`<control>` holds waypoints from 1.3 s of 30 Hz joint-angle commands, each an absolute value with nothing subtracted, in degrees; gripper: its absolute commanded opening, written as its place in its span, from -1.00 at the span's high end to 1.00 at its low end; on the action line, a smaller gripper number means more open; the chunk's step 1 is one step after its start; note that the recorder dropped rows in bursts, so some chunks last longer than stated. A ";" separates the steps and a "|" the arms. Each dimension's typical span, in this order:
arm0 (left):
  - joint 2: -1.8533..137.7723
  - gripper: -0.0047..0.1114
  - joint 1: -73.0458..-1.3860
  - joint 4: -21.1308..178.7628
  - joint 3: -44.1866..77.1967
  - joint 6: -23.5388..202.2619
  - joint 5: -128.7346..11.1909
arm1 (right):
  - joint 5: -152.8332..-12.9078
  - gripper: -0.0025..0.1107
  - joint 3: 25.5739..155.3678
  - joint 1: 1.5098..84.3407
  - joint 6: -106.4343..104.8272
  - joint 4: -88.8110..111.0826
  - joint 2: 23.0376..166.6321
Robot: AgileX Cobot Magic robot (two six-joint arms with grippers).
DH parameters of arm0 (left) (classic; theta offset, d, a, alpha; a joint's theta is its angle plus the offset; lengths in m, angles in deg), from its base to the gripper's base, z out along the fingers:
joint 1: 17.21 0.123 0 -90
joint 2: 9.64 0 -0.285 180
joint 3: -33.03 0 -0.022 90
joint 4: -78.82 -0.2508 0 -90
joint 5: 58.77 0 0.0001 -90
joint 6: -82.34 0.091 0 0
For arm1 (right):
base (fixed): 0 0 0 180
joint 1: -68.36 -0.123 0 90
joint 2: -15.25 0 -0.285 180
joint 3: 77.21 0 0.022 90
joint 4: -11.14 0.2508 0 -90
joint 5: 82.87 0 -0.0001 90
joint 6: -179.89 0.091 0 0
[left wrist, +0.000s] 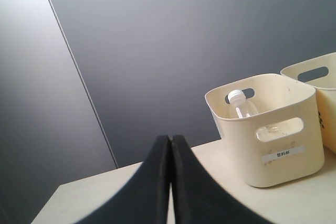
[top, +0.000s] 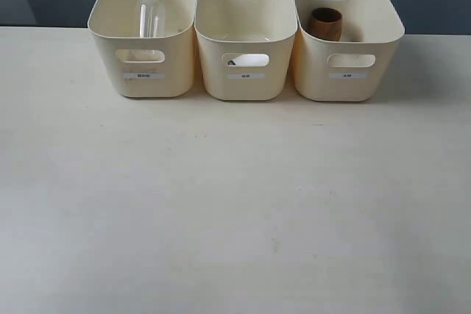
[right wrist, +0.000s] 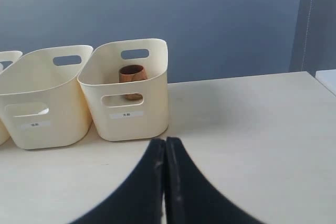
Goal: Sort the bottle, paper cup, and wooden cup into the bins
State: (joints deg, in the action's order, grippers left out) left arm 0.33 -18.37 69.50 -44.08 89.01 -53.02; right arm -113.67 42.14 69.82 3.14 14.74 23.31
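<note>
Three cream-yellow plastic bins (top: 246,86) sit in a row on the pale counter (top: 235,204). Clear plastic bottle w/ white cap (top: 151,12) stands upright in the left bin, long axis vertical. Rounded reddish-brown wooden cup (top: 324,24) sits mouth-up in the right bin. White paper cup (top: 252,59) shows thru the middle bin's cutout. Sorting looks done. Left fingers (left wrist: 169,171) and right fingers (right wrist: 164,177) are pressed together, holding nothing.

Exterior camera faces the bins (top: 246,34) from above the table (top: 235,204); both wrist cameras view them low, from opposite sides.
</note>
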 commanded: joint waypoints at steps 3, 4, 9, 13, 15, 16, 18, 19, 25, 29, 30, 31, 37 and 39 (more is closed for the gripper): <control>0.20 0.92 -18.45 69.48 -44.19 88.88 -52.67 | -113.04 0.97 41.89 70.19 2.93 14.64 23.04; 0.20 0.92 -18.45 69.48 -44.19 88.88 -52.67 | -113.04 0.97 41.89 70.19 2.93 14.64 23.04; 0.20 0.92 -18.45 69.48 -44.19 88.88 -52.67 | -112.74 0.97 41.89 70.19 2.93 14.64 23.04; 0.20 0.92 -18.45 69.48 -44.19 88.88 -52.67 | -108.06 0.97 40.57 70.19 2.93 15.91 23.04; 0.20 0.92 -18.45 69.48 -44.19 88.88 -52.67 | -103.56 0.97 38.74 70.19 2.93 16.30 23.04; 0.20 0.92 -18.45 69.48 -44.19 88.88 -52.67 | -100.43 0.97 37.17 70.19 2.93 16.15 23.04; 0.20 0.92 -18.45 69.48 -44.19 88.88 -52.67 | -96.69 0.97 34.60 70.19 2.93 15.47 23.04; 0.20 0.92 -18.45 69.48 -44.19 88.88 -52.67 | -94.80 0.97 33.24 70.19 2.93 15.43 23.04; 0.20 0.92 -18.45 69.48 -44.19 88.88 -52.67 | -84.80 0.97 25.65 70.19 2.93 15.03 23.04; 0.20 0.92 -18.45 69.48 -44.19 88.88 -52.67 | -85.32 0.97 25.57 70.19 2.93 15.26 23.04; 0.20 0.92 -18.45 69.48 -44.19 88.88 -52.67 | -85.19 0.97 25.57 70.19 2.93 15.50 23.04; 0.20 0.92 -18.45 69.48 -44.19 88.88 -52.67 | -84.72 0.97 25.57 70.19 2.93 15.50 23.04; 0.20 0.92 -18.45 69.48 -44.19 88.88 -52.67 | -83.98 0.97 25.57 70.19 2.93 15.77 23.04; 0.20 0.92 -18.45 69.48 -44.19 88.88 -52.67 | -83.98 0.97 25.57 70.19 2.93 15.77 23.04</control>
